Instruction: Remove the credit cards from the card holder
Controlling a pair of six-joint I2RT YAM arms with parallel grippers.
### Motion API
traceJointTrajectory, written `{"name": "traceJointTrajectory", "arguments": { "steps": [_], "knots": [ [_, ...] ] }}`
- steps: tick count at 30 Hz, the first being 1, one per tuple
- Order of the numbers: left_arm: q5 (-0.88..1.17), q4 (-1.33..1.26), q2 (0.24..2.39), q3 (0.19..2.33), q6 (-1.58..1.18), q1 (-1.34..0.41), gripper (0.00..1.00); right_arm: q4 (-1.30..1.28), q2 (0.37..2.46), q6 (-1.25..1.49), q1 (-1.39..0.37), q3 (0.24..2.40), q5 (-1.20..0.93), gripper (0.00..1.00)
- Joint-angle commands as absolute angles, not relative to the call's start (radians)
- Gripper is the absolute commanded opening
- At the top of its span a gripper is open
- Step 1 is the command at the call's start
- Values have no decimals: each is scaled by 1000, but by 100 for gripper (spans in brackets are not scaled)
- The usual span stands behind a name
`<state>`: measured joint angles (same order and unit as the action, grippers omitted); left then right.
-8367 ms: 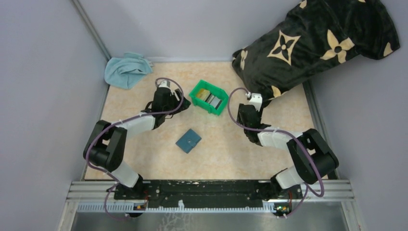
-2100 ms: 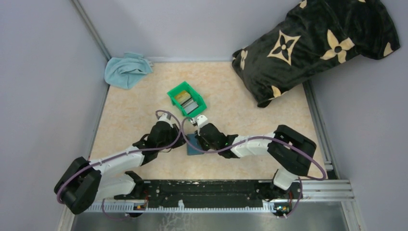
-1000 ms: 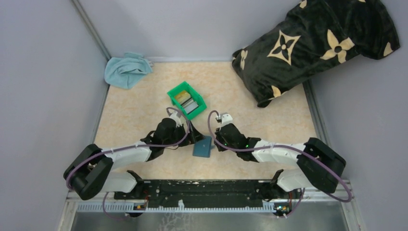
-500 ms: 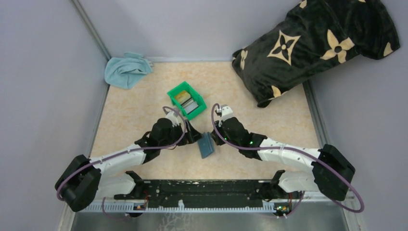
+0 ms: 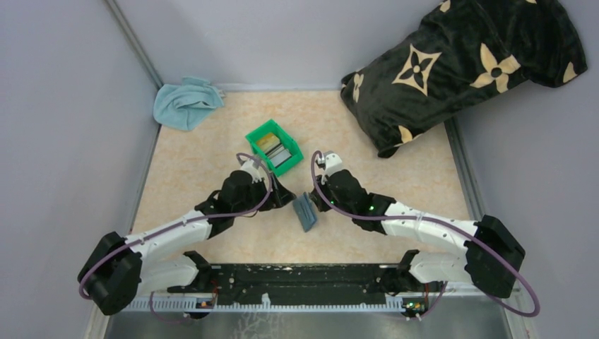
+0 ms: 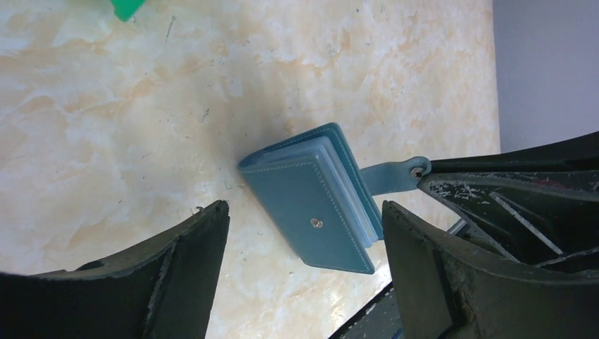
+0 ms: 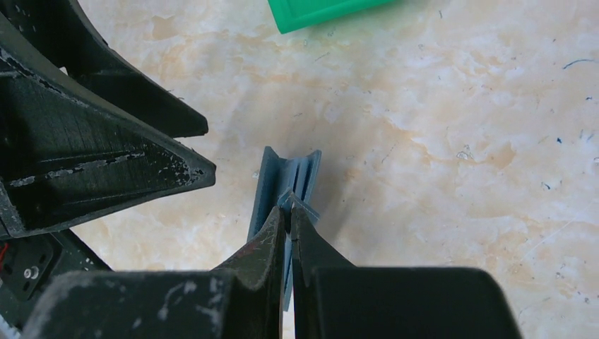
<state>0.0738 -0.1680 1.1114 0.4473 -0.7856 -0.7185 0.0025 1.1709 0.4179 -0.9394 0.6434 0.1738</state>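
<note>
The teal-blue card holder (image 5: pixel 306 212) hangs tilted on edge low over the table, folded, its pale inner sleeves (image 6: pixel 351 194) showing. My right gripper (image 7: pixel 289 209) is shut on its snap tab (image 6: pixel 390 176). My left gripper (image 6: pixel 304 205) stands open right beside it, one finger (image 6: pixel 191 261) on each side of the card holder and neither touching it. A tan credit card (image 5: pixel 268 143) and grey credit cards (image 5: pixel 281 155) lie in the green bin (image 5: pixel 255 136). I cannot tell whether any card sits inside the card holder.
The green bin's corner (image 7: pixel 318 10) is just beyond the two grippers. A light blue cloth (image 5: pixel 185 102) lies at the back left and a black patterned cushion (image 5: pixel 459 63) at the back right. Grey walls close in the marbled table (image 5: pixel 381 162).
My right gripper has carried the card holder slightly to the right and turned it more on edge. My left gripper has kept close beside it with its jaws wide.
</note>
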Motion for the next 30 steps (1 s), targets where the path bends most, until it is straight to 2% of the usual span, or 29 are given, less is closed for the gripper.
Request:
{"name": "traceJointTrajectory", "arguments": {
  "steps": [1, 9, 16, 18, 21, 22, 24, 30],
  "knots": [
    [52, -142, 1120, 518, -748, -726, 87, 10, 1134, 392, -942, 723, 210, 0],
    [70, -131, 1106, 541, -748, -726, 88, -7, 1136, 395, -941, 711, 253, 0],
    [124, -193, 1160, 517, -762, -726, 77, -12, 1126, 397, -939, 706, 241, 0],
    [137, -211, 1178, 521, -760, -728, 63, 1, 1112, 400, -939, 698, 222, 0],
    [165, -240, 1216, 532, -739, -739, 20, 20, 1100, 418, -939, 680, 214, 0],
    [166, -240, 1235, 541, -728, -745, 12, 25, 1101, 423, -939, 676, 211, 0],
    [160, -230, 1275, 557, -716, -756, 4, 30, 1105, 429, -940, 671, 199, 0],
    [163, -234, 1373, 569, -714, -776, 0, 37, 1097, 440, -933, 647, 205, 0]
  ]
}}
